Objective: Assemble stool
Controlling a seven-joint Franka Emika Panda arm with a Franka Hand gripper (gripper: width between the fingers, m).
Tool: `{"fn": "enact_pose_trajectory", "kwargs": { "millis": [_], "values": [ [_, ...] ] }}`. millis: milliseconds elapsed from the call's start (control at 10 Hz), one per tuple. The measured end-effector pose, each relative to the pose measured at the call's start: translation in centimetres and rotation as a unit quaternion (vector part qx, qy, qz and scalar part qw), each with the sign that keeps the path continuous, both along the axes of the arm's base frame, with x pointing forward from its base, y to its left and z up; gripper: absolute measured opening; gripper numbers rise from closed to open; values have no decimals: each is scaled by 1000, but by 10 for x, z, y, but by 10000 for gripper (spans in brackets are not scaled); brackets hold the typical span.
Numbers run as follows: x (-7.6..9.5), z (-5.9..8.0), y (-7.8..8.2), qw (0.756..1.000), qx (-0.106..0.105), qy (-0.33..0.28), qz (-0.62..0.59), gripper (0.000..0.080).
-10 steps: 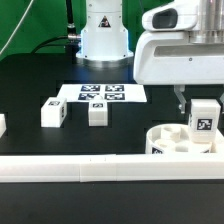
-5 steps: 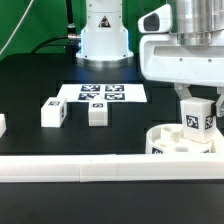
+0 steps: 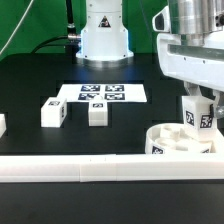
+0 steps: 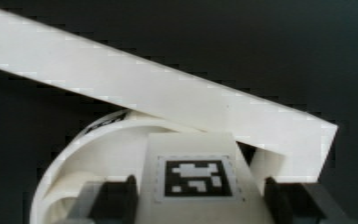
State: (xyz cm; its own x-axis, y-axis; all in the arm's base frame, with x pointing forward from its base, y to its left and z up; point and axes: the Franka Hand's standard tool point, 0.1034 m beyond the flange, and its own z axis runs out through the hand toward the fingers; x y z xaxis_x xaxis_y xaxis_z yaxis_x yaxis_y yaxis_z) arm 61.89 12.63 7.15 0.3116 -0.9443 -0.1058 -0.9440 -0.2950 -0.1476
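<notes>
Exterior view. Finds the gripper at the exterior view's right, clamped on the held leg block, with a finger against each side. Shows the held leg block upright, tag face toward the camera, lower end down inside the rim of the seat disc. Cannot tell whether it sits in a socket. Places the seat disc on the black table, just behind the long white rail that crosses the foreground. Notes two more blocks lying well apart from the disc, toward the exterior view's left: first loose leg block turned at an angle, second loose leg block near it. Puts both just in front of the marker board. Records the arm's white base behind that board.

Wrist view. Looks down onto the tagged face of the held leg block, pattern sharp. Shows dark fingers flanking the block on both sides, touching it, no gap visible. Shows the curved seat disc below and around the block. Shows the white rail running diagonally beyond the disc, over the dark table.
</notes>
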Motion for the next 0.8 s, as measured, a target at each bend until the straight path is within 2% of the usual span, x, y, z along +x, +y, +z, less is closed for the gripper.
{"fn": "enact_pose_trajectory", "kwargs": {
  "millis": [200,400,700,800],
  "values": [
    [1,-1,-1,987,39,4,-154,341],
    [2,-2,0,955,72,4,-288,341],
    [2,-2,3,938,90,14,-334,352],
    [2,-1,3,942,89,12,-324,527]
  ]
}}
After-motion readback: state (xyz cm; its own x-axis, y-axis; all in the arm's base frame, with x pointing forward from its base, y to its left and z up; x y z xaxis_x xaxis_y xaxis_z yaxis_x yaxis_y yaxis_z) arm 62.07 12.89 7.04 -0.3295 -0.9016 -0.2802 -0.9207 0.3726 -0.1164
